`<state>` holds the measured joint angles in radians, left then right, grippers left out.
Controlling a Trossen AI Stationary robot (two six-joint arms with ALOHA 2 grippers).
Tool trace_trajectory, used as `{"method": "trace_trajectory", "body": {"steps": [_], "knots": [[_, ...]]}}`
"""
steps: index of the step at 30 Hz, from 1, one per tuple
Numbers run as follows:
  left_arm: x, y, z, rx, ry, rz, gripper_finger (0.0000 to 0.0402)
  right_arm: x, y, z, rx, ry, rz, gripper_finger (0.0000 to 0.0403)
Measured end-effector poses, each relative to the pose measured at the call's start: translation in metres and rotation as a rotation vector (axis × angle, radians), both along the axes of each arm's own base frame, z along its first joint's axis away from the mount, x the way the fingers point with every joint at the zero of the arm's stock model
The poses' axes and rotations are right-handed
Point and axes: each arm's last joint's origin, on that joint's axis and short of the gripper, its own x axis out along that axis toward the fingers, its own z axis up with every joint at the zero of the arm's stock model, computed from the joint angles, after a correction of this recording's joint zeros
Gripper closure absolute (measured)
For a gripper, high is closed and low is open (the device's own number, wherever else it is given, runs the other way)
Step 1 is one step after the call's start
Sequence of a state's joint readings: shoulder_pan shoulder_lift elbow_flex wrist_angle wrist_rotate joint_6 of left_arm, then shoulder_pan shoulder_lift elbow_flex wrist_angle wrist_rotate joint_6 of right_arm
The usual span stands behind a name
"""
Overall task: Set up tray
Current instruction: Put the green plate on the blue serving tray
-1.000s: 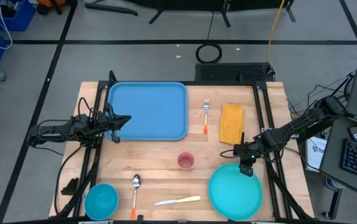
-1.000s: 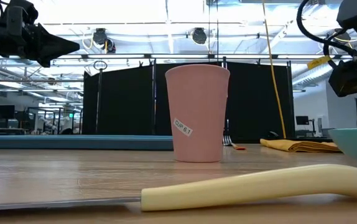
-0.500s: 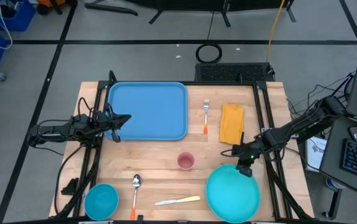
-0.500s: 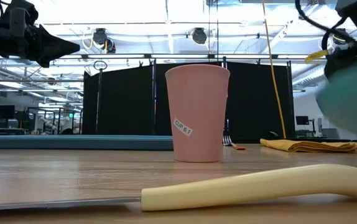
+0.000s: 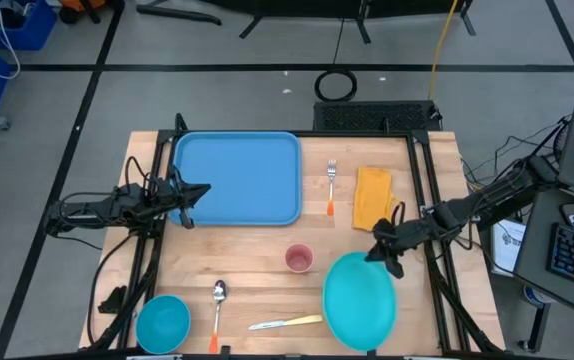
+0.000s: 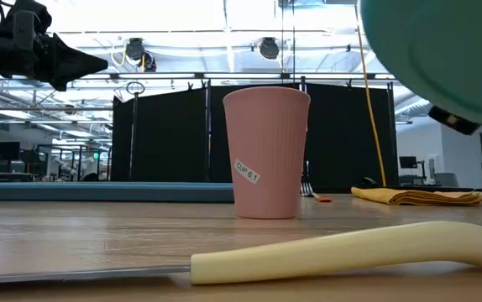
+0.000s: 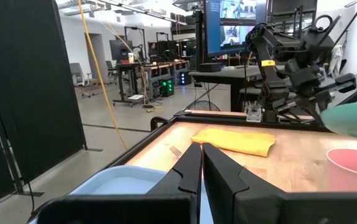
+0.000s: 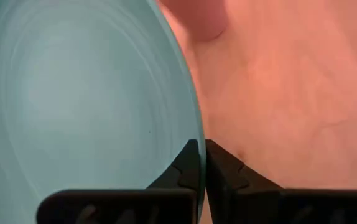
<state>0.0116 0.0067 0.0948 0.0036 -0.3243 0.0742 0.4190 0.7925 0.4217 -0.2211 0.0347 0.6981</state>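
Observation:
The light-blue tray lies flat at the table's far left. My left gripper hovers shut above the tray's left edge, high above the table in the low view; its wrist view shows the shut fingers over the tray. My right gripper is shut on the round teal plate, which is in the air near the table's right front. In the low view the plate fills the top right corner, above the pink cup. My right gripper pinches the teal plate's rim between its two fingers, at the plate's far-right edge. It reaches in from the table's right side, slanting down. The plate is lifted clear of the table and tilted.
A pink cup stands mid-table just left of the plate. A fork and a folded yellow napkin lie right of the tray. A spoon, a cream-handled knife and a blue bowl sit along the near edge.
My right gripper has risen and moved toward the table's left, toward the pink cup, carrying the teal plate. The plate, which rested on the table a second ago, is now lifted clear and tipped.

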Motion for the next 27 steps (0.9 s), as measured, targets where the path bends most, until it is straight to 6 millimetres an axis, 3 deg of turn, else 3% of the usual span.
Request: {"method": "trace_trajectory", "body": {"steps": [17,27], "knots": [[0.0,0.0,0.0,0.009,0.003,0.002,0.0382,0.021,-0.017,0.026,-0.173,-0.365,-0.07,0.0403],[0.0,0.0,0.0,0.018,0.004,0.003,0.0382,0.031,-0.04,0.041,-0.261,-0.529,-0.169,0.0403]]}}
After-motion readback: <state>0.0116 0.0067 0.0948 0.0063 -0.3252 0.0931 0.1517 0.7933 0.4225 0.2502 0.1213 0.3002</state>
